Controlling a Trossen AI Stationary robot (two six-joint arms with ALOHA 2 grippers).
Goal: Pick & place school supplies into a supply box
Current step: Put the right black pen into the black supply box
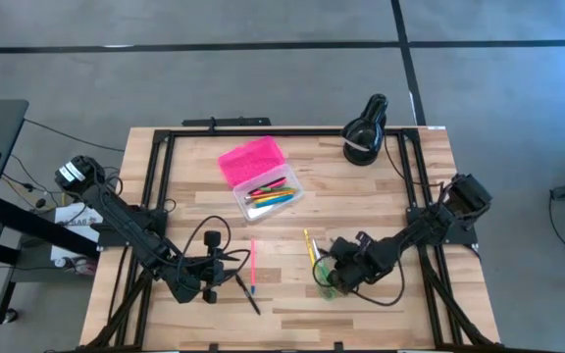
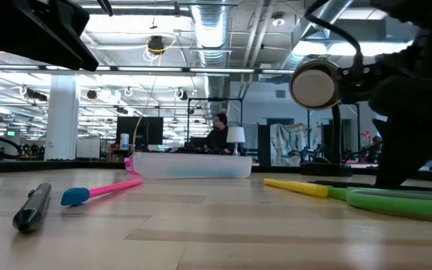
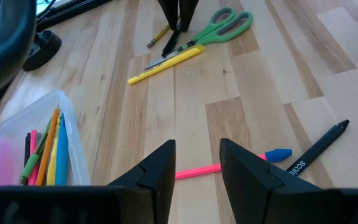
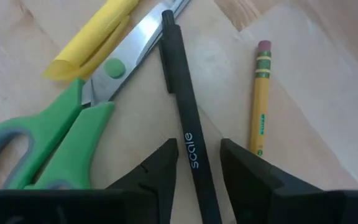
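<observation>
School supplies box first, since that's your target: the supply box (image 1: 263,186) sits open in the back middle of the table (image 1: 381,304), pink lid (image 1: 250,159) flipped away from the clear base. Inside the base you've got a bundle of pens and pencils (image 3: 45,149) lying side by side — orange, pink, green, yellow, blue and a dark one, all running along the length of the tray.

Back right corner has a black lamp-like thing (image 1: 365,128), well apart from everything else.

Your right gripper (image 4: 197,171) is down low over the loose pile on the right side of the table. Its fingers are spread with a black pen (image 4: 186,118) lying between them, and you can't tell from the pictures whether the pads are touching it. Just beside that pen are the green-handled scissors (image 4: 55,140), a yellow marker (image 4: 92,37) lying along the blades, and a yellow pencil (image 4: 261,96) on the other side.

Your left gripper (image 3: 197,168) hangs near the front left-middle, fingers parted around nothing. Right in front of it on the wood is a pink pen with a blue cap (image 3: 241,162), and a second black pen (image 3: 319,146) just beside that.
</observation>
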